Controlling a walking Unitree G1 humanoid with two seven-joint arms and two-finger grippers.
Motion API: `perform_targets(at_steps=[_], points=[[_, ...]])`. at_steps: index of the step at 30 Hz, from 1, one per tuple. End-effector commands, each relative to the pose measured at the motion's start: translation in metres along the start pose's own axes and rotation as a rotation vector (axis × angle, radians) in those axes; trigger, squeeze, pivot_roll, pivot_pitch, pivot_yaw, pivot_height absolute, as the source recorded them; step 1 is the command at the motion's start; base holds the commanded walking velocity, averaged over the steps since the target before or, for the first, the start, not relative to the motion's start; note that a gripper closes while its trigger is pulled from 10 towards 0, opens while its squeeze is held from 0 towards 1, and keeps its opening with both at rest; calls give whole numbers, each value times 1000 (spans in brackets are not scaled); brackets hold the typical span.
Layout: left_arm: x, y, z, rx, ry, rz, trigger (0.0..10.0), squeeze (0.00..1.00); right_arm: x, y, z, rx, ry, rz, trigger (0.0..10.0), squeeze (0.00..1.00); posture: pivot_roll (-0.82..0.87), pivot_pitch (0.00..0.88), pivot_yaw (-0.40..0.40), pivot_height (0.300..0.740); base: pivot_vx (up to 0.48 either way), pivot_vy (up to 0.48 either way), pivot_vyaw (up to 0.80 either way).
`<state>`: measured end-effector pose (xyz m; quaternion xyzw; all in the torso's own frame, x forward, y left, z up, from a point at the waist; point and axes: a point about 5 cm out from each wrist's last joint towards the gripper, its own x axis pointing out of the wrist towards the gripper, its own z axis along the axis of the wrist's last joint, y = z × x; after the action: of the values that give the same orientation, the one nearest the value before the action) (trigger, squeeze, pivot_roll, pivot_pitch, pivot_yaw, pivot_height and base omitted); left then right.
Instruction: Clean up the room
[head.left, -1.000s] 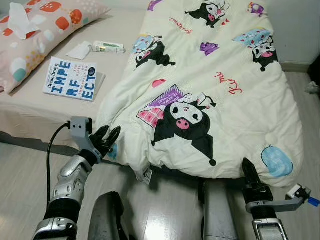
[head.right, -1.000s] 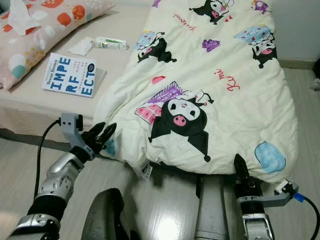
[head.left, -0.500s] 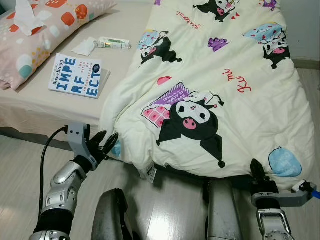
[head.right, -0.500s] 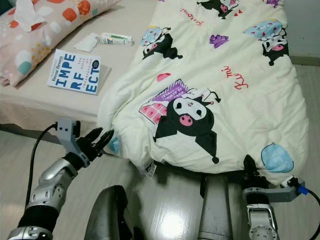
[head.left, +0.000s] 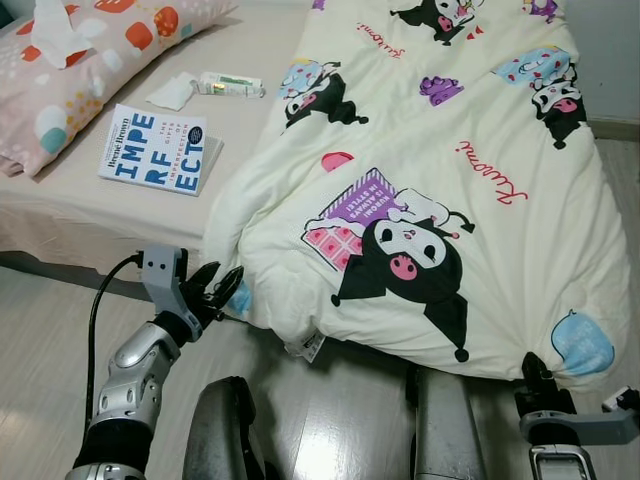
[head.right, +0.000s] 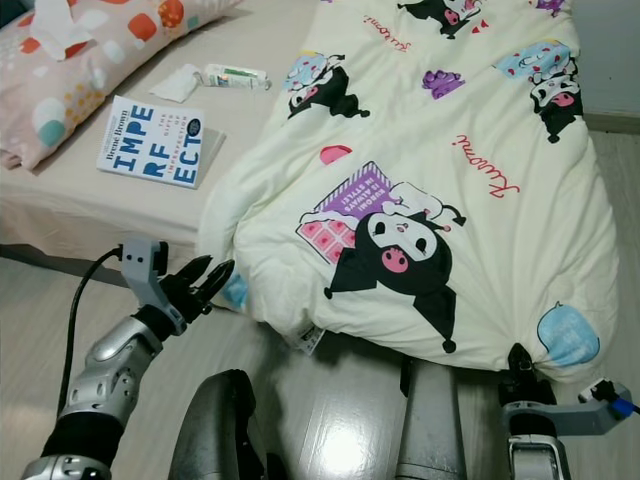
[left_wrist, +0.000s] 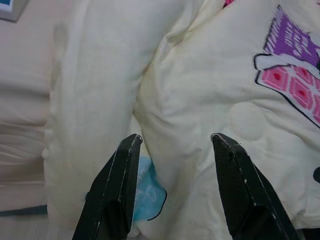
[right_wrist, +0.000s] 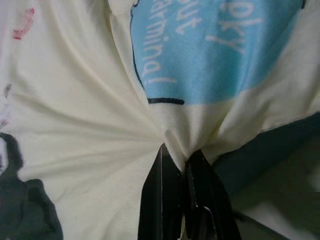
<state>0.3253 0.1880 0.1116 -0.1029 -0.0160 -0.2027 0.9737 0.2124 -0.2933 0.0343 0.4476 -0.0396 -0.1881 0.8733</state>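
The cream cartoon-printed quilt runs past the top edge of the head views and hides the bed beneath it; the tips of the right gripper are in view, pinching its corner. The pink dotted pillow is cut off at the left edge

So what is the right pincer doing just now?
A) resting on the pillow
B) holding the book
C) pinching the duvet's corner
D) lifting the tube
C: the right pincer is shut on a bunched corner of the duvet, by its blue patch.
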Motion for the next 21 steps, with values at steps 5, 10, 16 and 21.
perform_targets(at_steps=[5, 10, 16, 21], points=[[-7, 1, -10, -14, 29, 21, 10000, 0, -24, -28, -8, -8, 26, -152, 0, 0, -105, 365, 107, 497, 0, 0, 0], [-6, 1, -10, -15, 26, 23, 10000, 0, -29, -31, -13, -15, 42, -180, 0, 0, -113, 361, 101, 497, 0, 0, 0], [-4, -2, -11, -23, 19, 24, 10000, 0, -44, -35, -44, -29, 142, -259, 0, 0, -123, 352, 93, 497, 0, 0, 0], [-4, -3, -11, -23, 17, 24, 10000, 0, -46, -38, -47, -41, 159, -288, 0, 0, -124, 353, 93, 497, 0, 0, 0]])
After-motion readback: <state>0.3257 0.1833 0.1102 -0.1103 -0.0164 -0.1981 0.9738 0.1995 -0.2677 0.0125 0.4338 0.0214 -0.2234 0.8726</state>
